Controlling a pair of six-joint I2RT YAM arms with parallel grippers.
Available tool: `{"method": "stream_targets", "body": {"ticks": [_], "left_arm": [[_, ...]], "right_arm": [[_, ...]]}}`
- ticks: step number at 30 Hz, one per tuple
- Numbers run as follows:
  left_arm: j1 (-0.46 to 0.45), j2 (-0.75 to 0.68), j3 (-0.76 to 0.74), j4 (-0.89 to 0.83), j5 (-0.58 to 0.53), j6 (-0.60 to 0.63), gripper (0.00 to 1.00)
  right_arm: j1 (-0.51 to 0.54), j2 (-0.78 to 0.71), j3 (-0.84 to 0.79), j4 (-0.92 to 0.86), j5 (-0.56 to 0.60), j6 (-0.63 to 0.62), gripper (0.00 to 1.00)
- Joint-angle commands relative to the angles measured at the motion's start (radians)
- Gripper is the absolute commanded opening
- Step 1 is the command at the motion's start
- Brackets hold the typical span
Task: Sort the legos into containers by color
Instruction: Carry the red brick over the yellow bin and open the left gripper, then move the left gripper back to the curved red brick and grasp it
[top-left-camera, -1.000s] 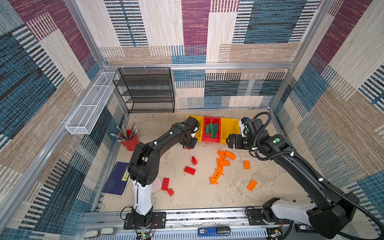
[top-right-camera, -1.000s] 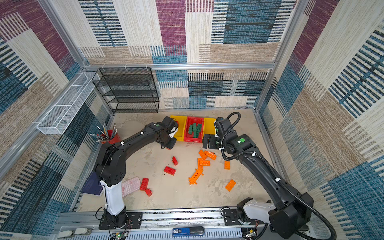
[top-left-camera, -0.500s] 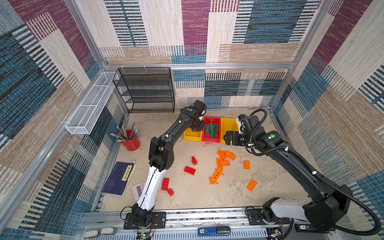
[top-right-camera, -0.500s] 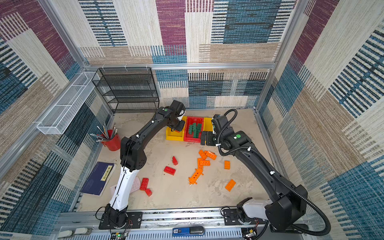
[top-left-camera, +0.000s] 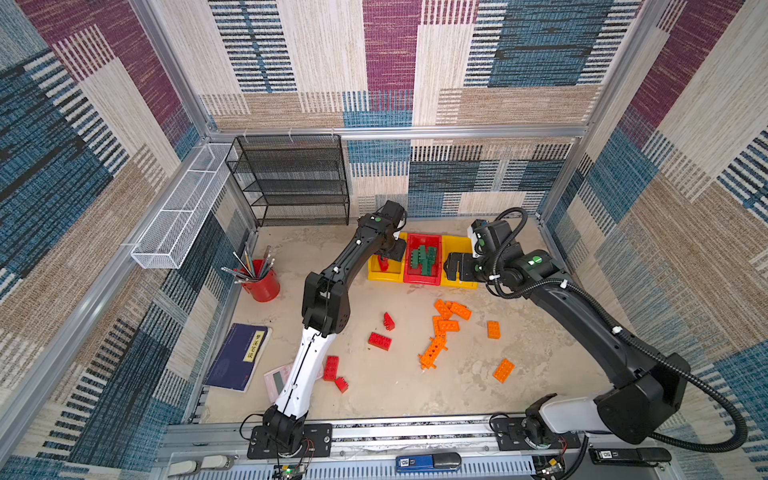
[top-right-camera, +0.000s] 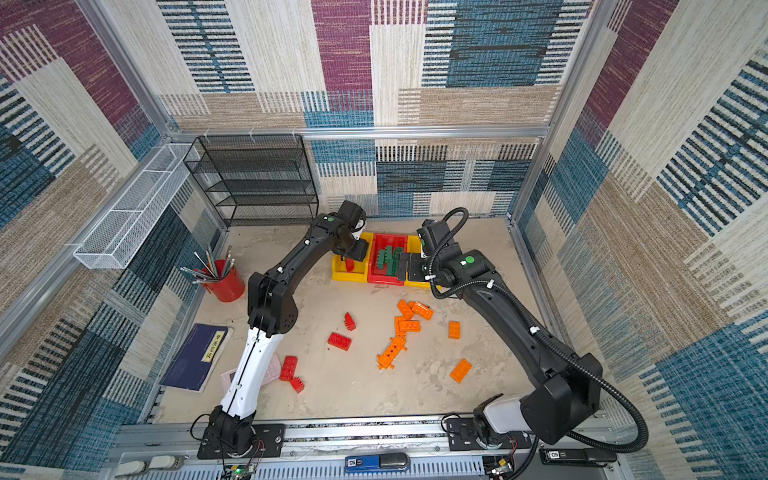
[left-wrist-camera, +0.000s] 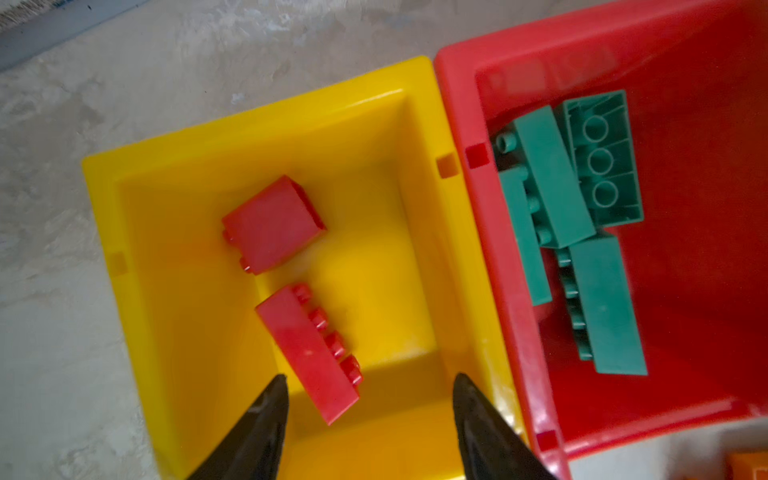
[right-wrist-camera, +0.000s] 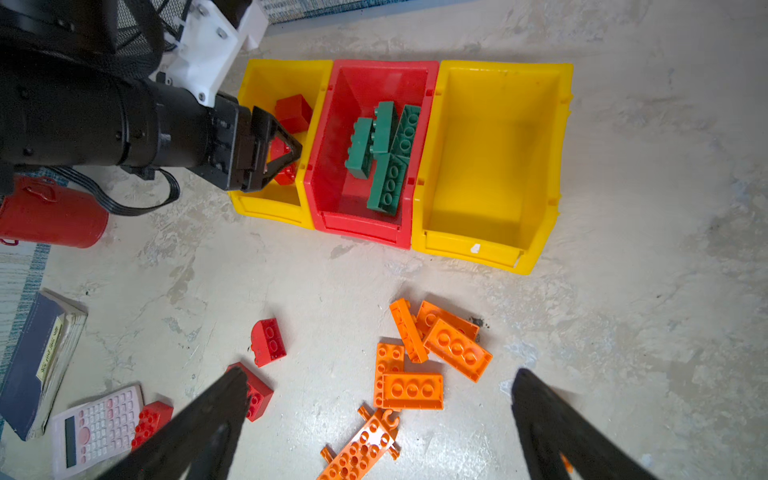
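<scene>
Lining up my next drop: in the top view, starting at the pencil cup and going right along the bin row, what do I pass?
From the left: red pencil cup → yellow bin holding red bricks → red bin holding green bricks → second yellow bin.

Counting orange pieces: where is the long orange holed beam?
In both top views the orange beam lies right of centre, just below the orange brick cluster.

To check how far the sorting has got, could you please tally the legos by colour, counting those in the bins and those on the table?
Red legos: 6 (2 in a yellow bin, 4 on the table)
Green legos: 4 (all in the red bin)
Orange legos: 8 (all on the table, beam included)
Total: 18
</scene>
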Motion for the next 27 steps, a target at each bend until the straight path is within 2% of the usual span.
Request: {"method": "stream_targets", "body": {"ticks": [1,5,8,14,20,23,27], "left_arm": [[0.000,-0.013,0.009,0.016,0.012,-0.024,0.63],[-0.001,-0.081,-0.059,0.002,0.026,-0.058,0.60],[-0.008,-0.179,-0.193,-0.003,-0.002,-0.102,0.57],[-0.062,-0.484,-0.645,0.079,-0.093,-0.250,0.55],[-0.138,-0.746,-1.027,0.134,-0.078,-0.452,0.59],[-0.202,-0.829,-1.152,0.165,-0.077,-0.551,0.60],[-0.271,-0.843,-1.213,0.199,-0.080,-0.649,0.60]], "right_arm": [[0.001,0.002,0.018,-0.010,0.003,-0.005,1.00],[0.001,-0.003,0.016,-0.012,-0.010,-0.006,1.00],[0.001,-0.021,-0.012,-0.001,-0.023,-0.003,1.00],[0.002,-0.089,-0.109,0.058,-0.074,-0.012,1.00],[0.002,-0.147,-0.199,0.089,-0.123,-0.033,1.00],[0.003,-0.167,-0.226,0.104,-0.147,-0.037,1.00],[0.004,-0.187,-0.243,0.104,-0.159,-0.044,1.00]]}}
